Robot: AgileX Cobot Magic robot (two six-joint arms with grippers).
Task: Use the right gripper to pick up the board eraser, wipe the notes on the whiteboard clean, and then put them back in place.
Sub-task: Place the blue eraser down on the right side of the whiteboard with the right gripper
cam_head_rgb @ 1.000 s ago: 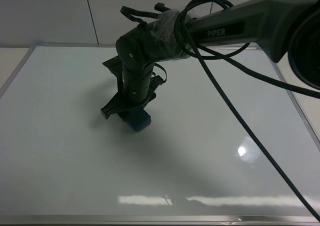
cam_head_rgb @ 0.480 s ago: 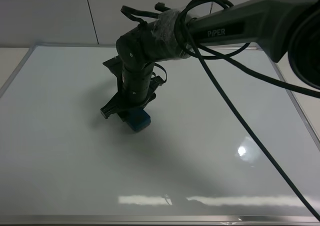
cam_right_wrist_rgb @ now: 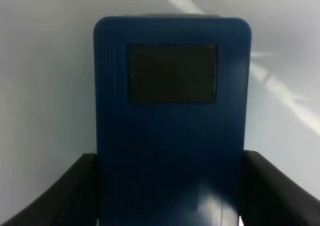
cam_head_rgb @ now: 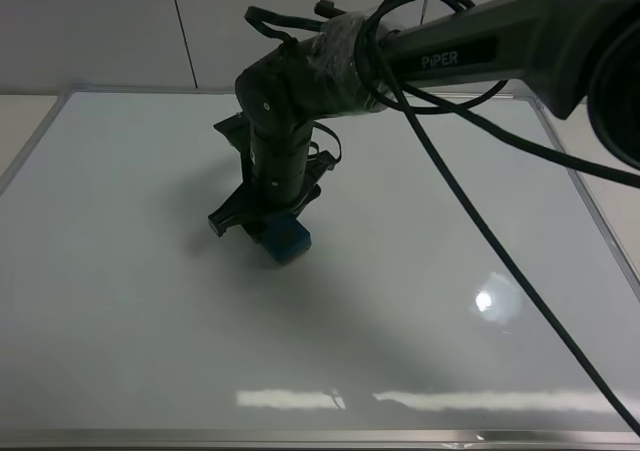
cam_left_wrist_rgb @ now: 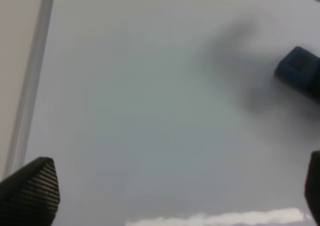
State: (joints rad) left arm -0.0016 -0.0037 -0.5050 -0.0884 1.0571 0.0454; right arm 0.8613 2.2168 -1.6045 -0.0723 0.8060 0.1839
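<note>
Over glossy whiteboard (cam_head_rgb: 120, 301), nudged slightly rightward within the last second, right gripper (cam_head_rgb: 274, 225) clamped on board eraser (cam_head_rgb: 289, 243), probably mid-wipe, notes unseen, perhaps hidden underneath.

Black arm (cam_head_rgb: 520, 36) and tool (cam_head_rgb: 272, 226), looping black cables (cam_head_rgb: 470, 211), white "PIPER" lettering (cam_head_rgb: 451, 59)

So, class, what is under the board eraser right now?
The glossy whiteboard, which is bare all around it. The board eraser, clamped in the right tool, covers the patch beneath, so any red notes there cannot be seen.
</note>
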